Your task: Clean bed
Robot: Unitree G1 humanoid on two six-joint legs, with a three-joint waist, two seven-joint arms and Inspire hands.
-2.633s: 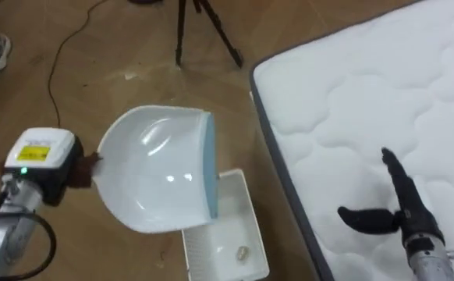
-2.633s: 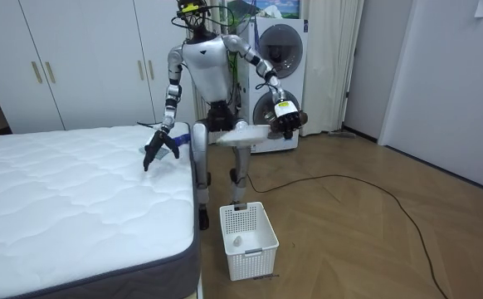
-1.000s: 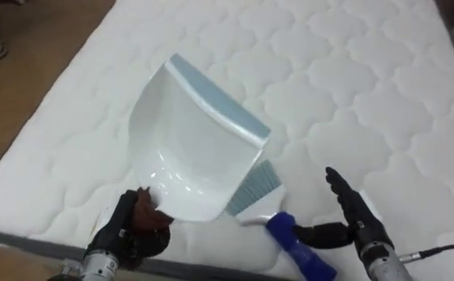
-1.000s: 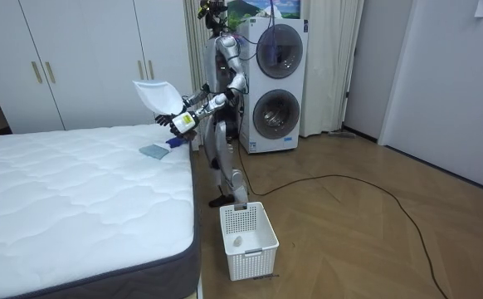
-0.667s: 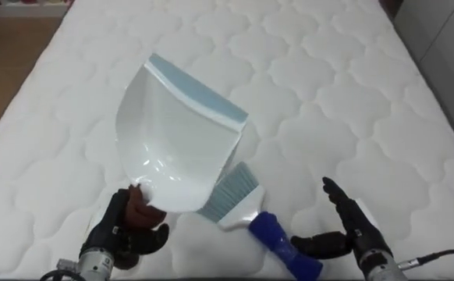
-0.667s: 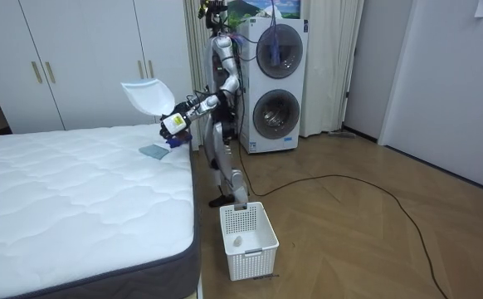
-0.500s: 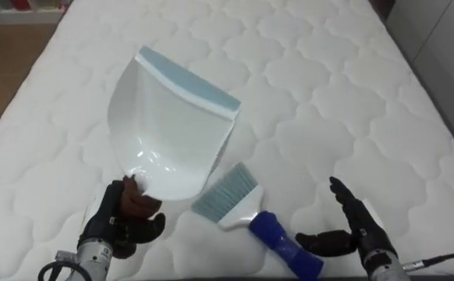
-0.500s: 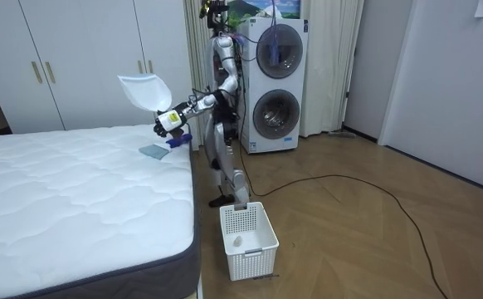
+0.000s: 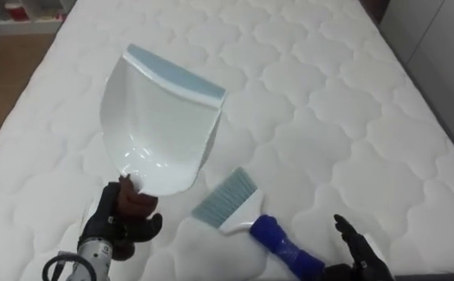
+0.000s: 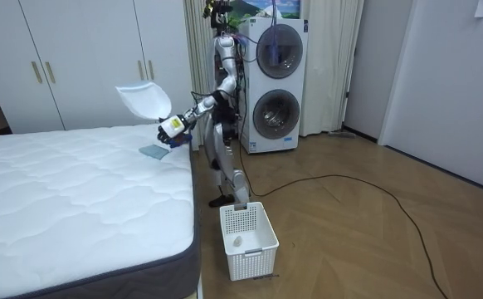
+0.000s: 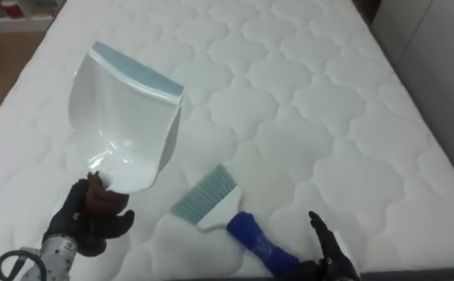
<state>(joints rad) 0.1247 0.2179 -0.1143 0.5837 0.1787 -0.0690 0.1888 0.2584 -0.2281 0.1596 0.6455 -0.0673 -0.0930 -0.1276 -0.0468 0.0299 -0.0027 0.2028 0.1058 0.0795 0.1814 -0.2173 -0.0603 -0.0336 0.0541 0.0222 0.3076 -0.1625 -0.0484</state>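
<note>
My left hand [image 9: 120, 224] curled round the handle of the one dustpan [image 9: 158, 109], held raised over the bed [image 9: 344, 109]; my right hand [image 9: 352, 240], fingers spread and empty, just beside the blue handle of the one brush [image 9: 249, 222], which lies on the bed near its edge; I judge that a clumsy reach could knock the brush to the floor [image 10: 349, 232], or the tilted pan twist in my hold; one basket [image 10: 248, 239] stands on the floor.
</note>
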